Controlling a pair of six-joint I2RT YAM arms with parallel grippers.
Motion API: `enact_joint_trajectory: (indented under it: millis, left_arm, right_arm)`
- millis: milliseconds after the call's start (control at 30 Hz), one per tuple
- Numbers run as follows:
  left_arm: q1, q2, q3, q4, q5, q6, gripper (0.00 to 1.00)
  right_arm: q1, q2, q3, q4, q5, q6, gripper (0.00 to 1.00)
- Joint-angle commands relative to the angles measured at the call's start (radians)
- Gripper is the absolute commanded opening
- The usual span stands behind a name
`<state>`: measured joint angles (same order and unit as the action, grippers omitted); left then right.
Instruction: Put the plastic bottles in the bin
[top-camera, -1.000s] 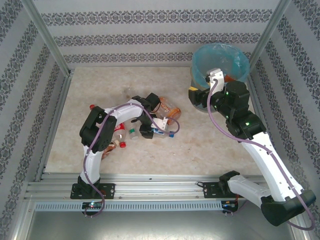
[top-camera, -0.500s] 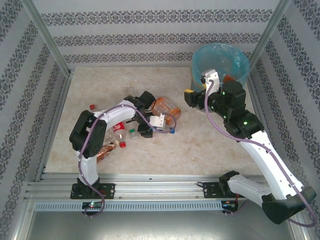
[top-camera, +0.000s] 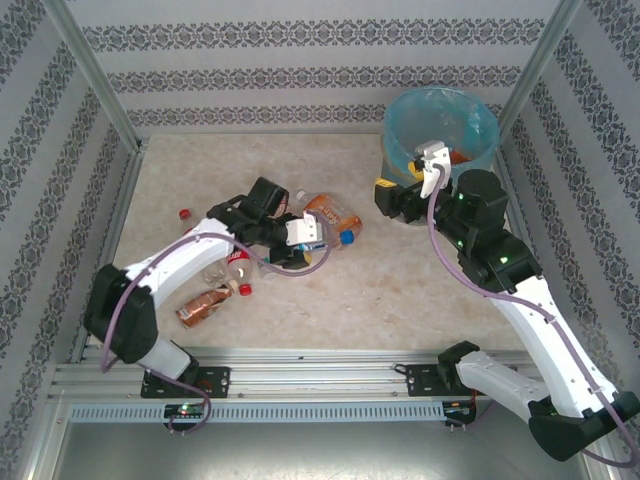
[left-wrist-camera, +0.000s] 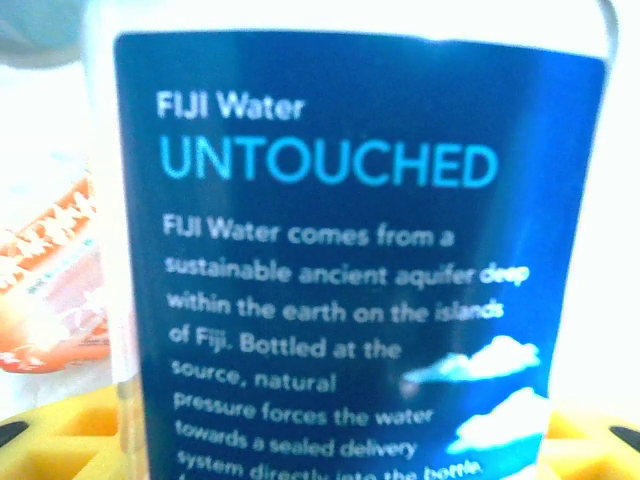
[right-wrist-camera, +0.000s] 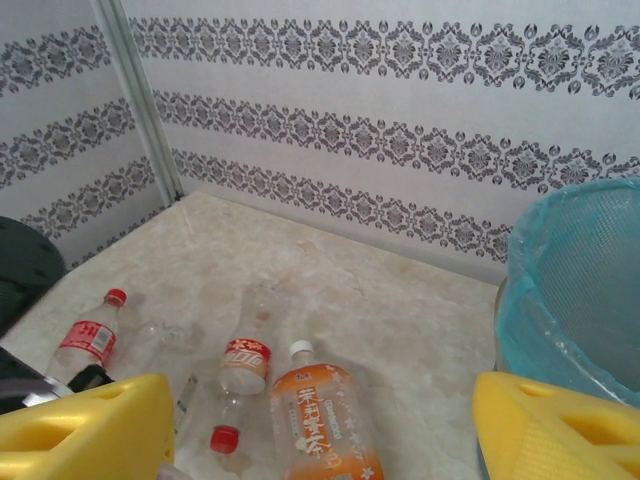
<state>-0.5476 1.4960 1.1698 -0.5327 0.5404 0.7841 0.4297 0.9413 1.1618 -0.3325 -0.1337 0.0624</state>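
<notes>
Overhead, mottled beige tabletop (top-camera: 420, 290), damask-striped walls (top-camera: 320, 60) (aluminium posts (top-camera: 92, 70)), plastic bottles (top-camera: 330, 212) strewn.

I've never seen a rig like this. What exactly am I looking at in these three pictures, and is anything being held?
This is a robot: a left arm and a right arm bolted at the near edge of a table. The wide picture comes from a fixed camera overhead. The other two come from a small camera on each wrist. On the table lie an orange-labelled bottle, a brown bottle and several more. They belong in the blue-lined bin at the far right. The left gripper is clamped on a Fiji water bottle, seen very close. The right gripper, near the bin, is open and holds nothing.
</notes>
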Motion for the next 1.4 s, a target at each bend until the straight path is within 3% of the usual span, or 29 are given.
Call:
enact_joint_trajectory:
  millis: [0, 333, 600, 800, 1367]
  left_arm:
    - [0.010, -0.092, -0.054, 0.167, 0.071, -0.184, 0.59]
    - [0.009, -0.304, -0.227, 0.382, 0.024, -0.526, 0.61]
    - [0.009, -0.413, -0.298, 0.401, -0.084, -0.696, 0.59]
    - [0.008, -0.434, -0.372, 0.516, -0.088, -0.847, 0.58]
    - [0.009, -0.425, -0.471, 0.664, -0.076, -0.963, 0.57]
  right_arm:
    - [0.011, -0.025, -0.021, 0.028, -0.014, 0.040, 0.79]
    - [0.017, -0.048, -0.035, 0.033, -0.034, 0.083, 0.78]
    - [0.026, -0.035, -0.033, 0.053, -0.089, 0.121, 0.76]
    - [0.051, -0.013, -0.039, 0.078, -0.125, 0.149, 0.75]
    - [0.149, 0.007, -0.062, 0.104, -0.130, 0.159, 0.74]
